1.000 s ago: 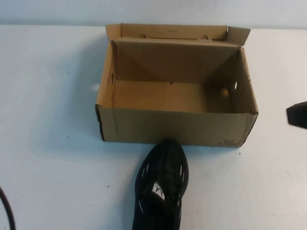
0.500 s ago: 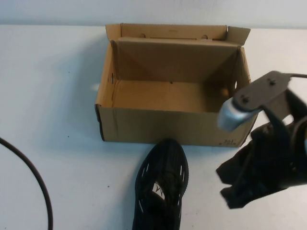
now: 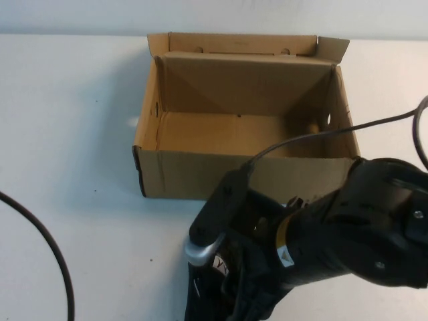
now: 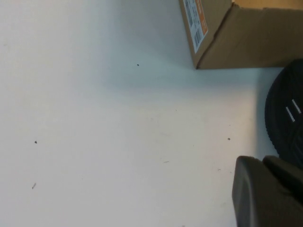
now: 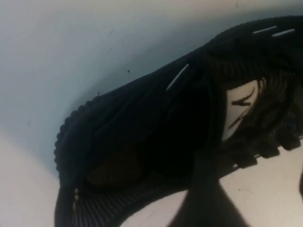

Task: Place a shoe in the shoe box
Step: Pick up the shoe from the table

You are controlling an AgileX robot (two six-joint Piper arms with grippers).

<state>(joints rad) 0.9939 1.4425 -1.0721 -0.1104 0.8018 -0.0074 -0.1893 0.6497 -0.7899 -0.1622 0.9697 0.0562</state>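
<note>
The black mesh shoe (image 3: 199,293) lies on the white table just in front of the shoe box (image 3: 241,177), mostly hidden under my right arm (image 3: 321,247). The right wrist view shows the shoe (image 5: 156,123) close up, with its white tongue tag (image 5: 239,106) and silver side dashes. My right gripper (image 5: 253,198) is open right over the shoe, one finger (image 5: 203,203) reaching across its ridged sole. The brown box is open and holds nothing. My left gripper (image 4: 267,191) is shut and empty, high over the table to the left of the shoe (image 4: 286,113); it is out of the high view.
A black cable (image 3: 47,251) curves across the table at front left. The box corner (image 4: 213,42) with an orange-and-white label shows in the left wrist view. The box's upright flaps (image 3: 241,45) stand along its far side.
My right arm has swung in from the right edge, leftward and down, and now covers the shoe. The shoe and the box have not moved.
</note>
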